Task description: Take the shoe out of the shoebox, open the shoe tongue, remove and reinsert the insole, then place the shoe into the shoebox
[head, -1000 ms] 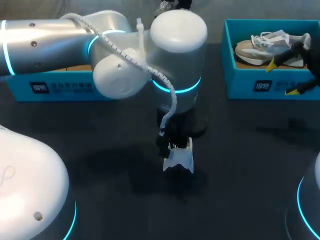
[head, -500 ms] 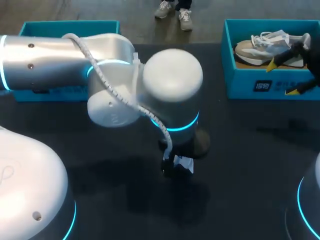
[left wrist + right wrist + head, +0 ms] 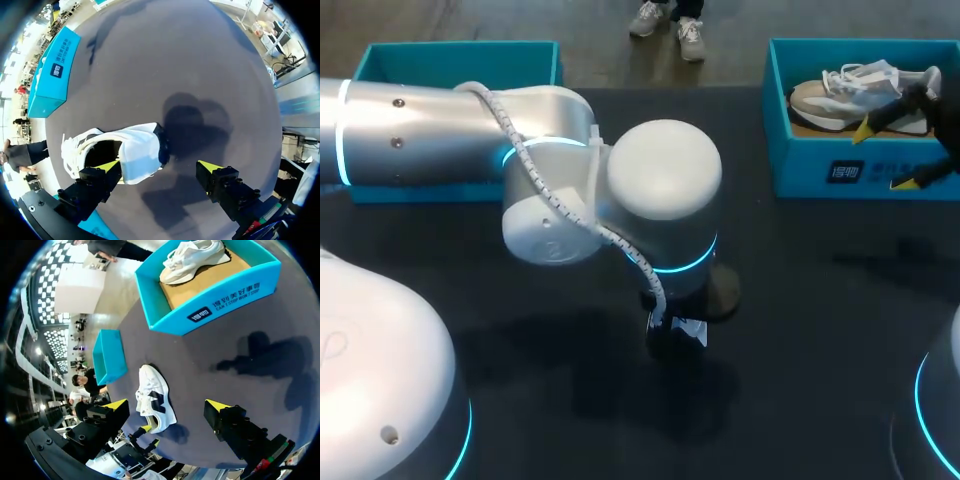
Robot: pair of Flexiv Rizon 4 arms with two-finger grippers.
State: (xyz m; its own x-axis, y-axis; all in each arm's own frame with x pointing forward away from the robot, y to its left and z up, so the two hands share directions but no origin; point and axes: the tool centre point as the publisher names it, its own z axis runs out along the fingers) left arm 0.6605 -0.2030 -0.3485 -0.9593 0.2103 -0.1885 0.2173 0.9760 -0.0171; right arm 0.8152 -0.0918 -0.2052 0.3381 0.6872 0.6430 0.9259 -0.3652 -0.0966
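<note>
My left end effector hangs low over the desk, its fingers spread wide and gripping nothing. The white shoe lies on the desk right against one finger, and the other finger stands well apart from it. My right end effector is spread as well and holds nothing. The same shoe lies ahead of it. Beyond that is a teal shoebox with a grey shoe inside. A second shoebox sits off beside them.
</note>
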